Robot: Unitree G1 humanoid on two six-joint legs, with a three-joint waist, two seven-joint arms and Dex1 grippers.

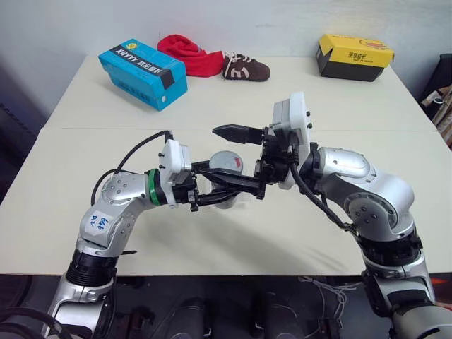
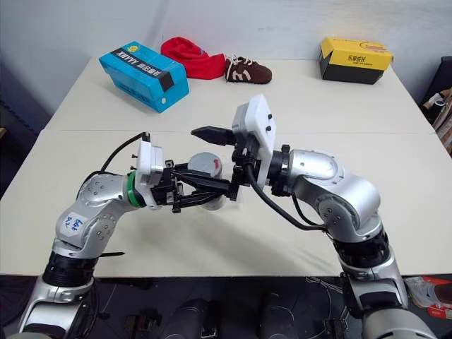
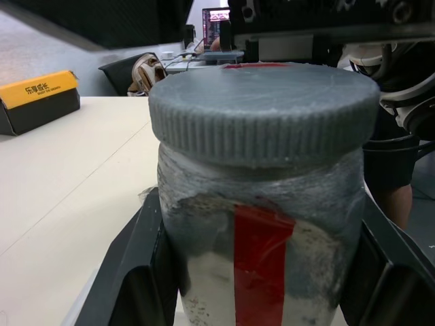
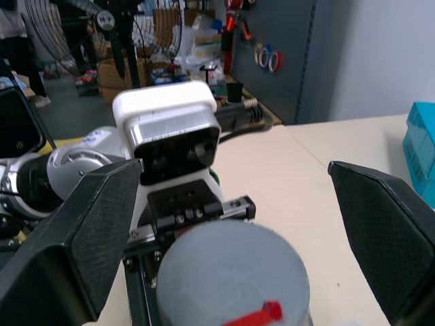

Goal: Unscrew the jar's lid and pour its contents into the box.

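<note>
Above the surface [image 1: 85, 162], left end effector [image 1: 236, 185] gripping the jar [image 3: 262, 251] (lid [image 3: 264, 109] on), right end effector [image 4: 231, 231] spread wide around the lid, blue carton [image 1: 143, 73], shoe [image 1: 246, 68], yellow carton [image 1: 354, 56] well behind.

A wide, pale cream desk [image 1: 233, 106] is seen from above, and a thin seam is seen running straight across it from side to side, so that a far part and a near part are marked off. Four things are laid on the far part. A blue carton [image 1: 143, 73] with a black band is set slantwise near the far left corner. Just beside it, toward the middle, a red cloth [image 1: 189, 55] is bunched against the far edge. A small brown shoe [image 1: 246, 68] with white stripes is placed touching the cloth. A yellow-and-black carton [image 1: 354, 57] is set near the far right corner, well apart from the shoe.
</note>
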